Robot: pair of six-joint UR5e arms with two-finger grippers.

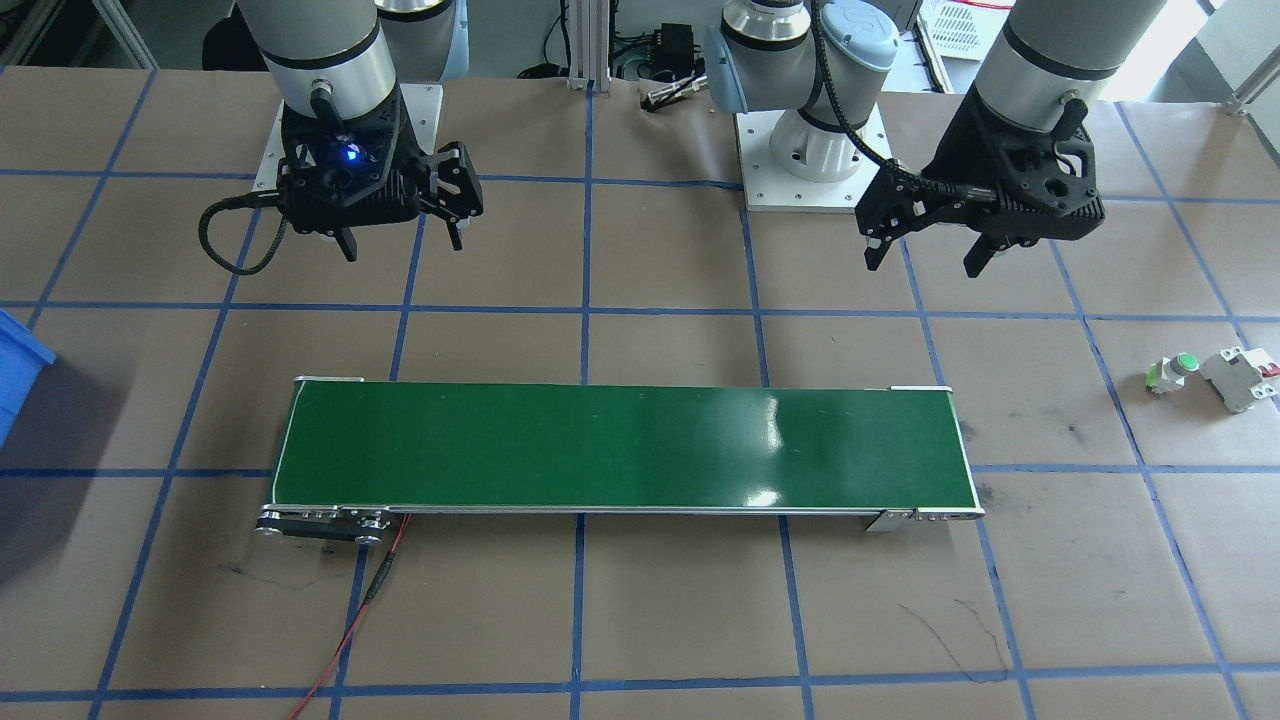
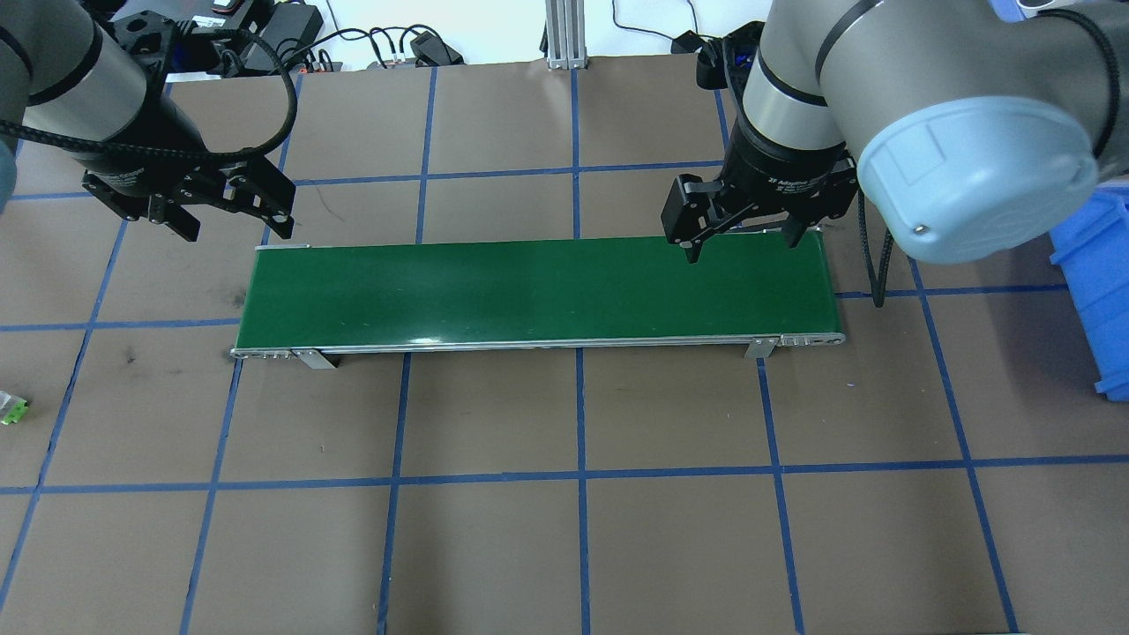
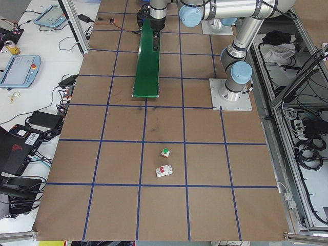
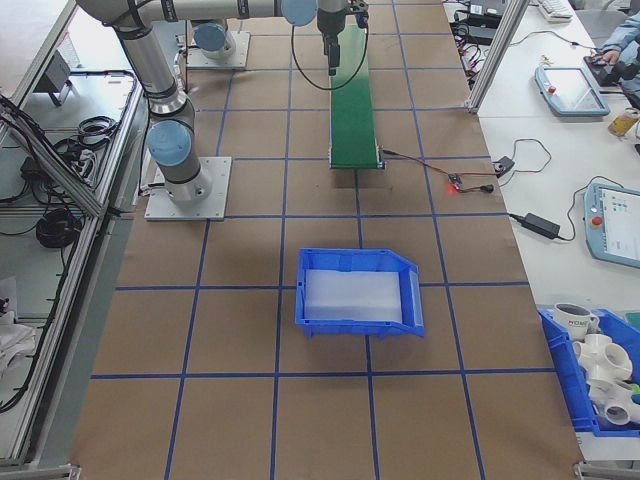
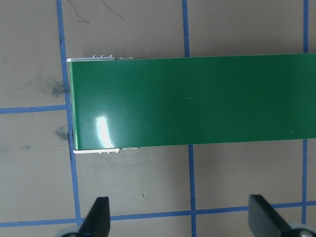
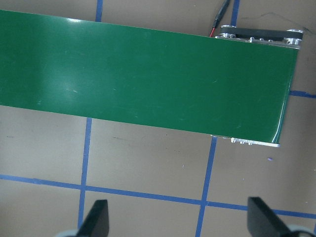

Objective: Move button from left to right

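green-capped button (image 1: pixel 1174 372) beside grey block (image 1: pixel 1238 378)

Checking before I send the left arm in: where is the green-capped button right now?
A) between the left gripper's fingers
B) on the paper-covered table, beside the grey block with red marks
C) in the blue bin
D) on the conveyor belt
B: the button lies on the table next to the grey block, off the belt; the left gripper hangs open and empty.
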